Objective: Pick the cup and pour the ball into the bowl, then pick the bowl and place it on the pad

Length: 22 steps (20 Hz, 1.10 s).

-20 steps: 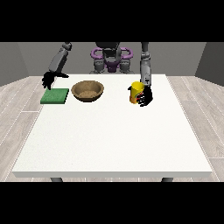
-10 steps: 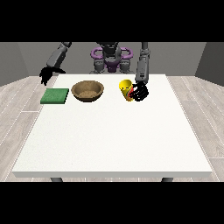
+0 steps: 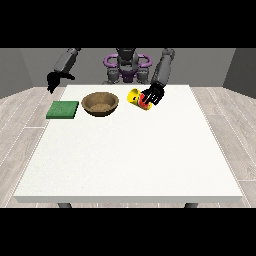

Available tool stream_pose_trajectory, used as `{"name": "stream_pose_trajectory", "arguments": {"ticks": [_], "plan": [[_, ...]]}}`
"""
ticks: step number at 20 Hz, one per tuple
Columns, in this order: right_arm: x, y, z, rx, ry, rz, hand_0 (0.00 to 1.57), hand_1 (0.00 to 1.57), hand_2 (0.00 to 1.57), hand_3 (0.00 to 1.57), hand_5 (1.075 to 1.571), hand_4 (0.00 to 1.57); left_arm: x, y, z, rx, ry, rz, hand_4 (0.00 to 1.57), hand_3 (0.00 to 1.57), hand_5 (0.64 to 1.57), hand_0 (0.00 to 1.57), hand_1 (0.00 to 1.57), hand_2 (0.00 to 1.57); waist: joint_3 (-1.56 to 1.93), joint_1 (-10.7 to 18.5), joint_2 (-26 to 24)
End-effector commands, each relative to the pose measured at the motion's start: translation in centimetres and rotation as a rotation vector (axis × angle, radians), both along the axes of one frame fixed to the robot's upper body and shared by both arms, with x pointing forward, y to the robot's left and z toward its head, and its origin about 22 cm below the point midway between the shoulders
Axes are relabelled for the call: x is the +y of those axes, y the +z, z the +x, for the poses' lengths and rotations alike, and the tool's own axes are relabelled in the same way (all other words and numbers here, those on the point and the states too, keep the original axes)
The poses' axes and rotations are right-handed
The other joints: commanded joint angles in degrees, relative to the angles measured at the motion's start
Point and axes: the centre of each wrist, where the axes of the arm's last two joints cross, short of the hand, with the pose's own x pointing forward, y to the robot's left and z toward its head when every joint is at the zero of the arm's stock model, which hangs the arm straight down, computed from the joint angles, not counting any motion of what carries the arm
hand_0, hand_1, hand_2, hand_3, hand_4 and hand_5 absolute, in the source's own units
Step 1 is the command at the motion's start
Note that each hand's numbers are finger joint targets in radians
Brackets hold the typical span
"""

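Over white table [image 3: 130, 150], cup [image 3: 136, 97] tilts, mouth toward bowl [image 3: 100, 103].

the cup [image 3: 136, 98] has been lifted and tipped towards the bowl [image 3: 100, 104].

ball not visible, cup [image 3: 137, 98] partly hidden behind hand [image 3: 152, 95]

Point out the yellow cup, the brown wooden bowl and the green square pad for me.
yellow cup [image 3: 135, 97], front view, on its tilted yellow side near the rim.
brown wooden bowl [image 3: 113, 104], front view, on its right rim.
green square pad [image 3: 63, 109], front view, on the middle of its top.
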Motion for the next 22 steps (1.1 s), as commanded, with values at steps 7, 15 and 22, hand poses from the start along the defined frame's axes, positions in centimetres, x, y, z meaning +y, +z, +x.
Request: {"name": "stream_pose_trajectory", "arguments": {"ticks": [7, 15, 22], "plan": [[-4.4, -5.0, -4.8, 0.150, -0.178, 0.025, 0.00, 0.00, 0.25, 0.15, 1.547, 0.39, -9.9, 4.0, 1.9, 0.102, -0.107, 0.466, 0.88, 1.54, 1.533, 1.27, 1.27, 1.57, -0.05, 10.25, -9.86], [-6.2, -5.0, -5.7, 0.151, -0.225, 0.042, 0.00, 0.00, 0.20, 0.28, 1.541, 0.42, -18.0, 4.9, -0.2, 0.125, -0.168, 0.589, 0.88, 1.43, 1.530, 0.52, 0.52, 1.57, -0.26, 11.97, -8.89], [-7.7, -6.7, -8.5, 0.168, -0.253, 0.047, 0.00, 0.00, 0.26, 0.32, 1.536, 0.40, -21.3, 8.0, -1.8, 0.068, -0.250, 0.783, 0.58, 1.57, 1.521, 0.00, 0.00, 1.57, -0.23, 15.52, -9.89]]}}
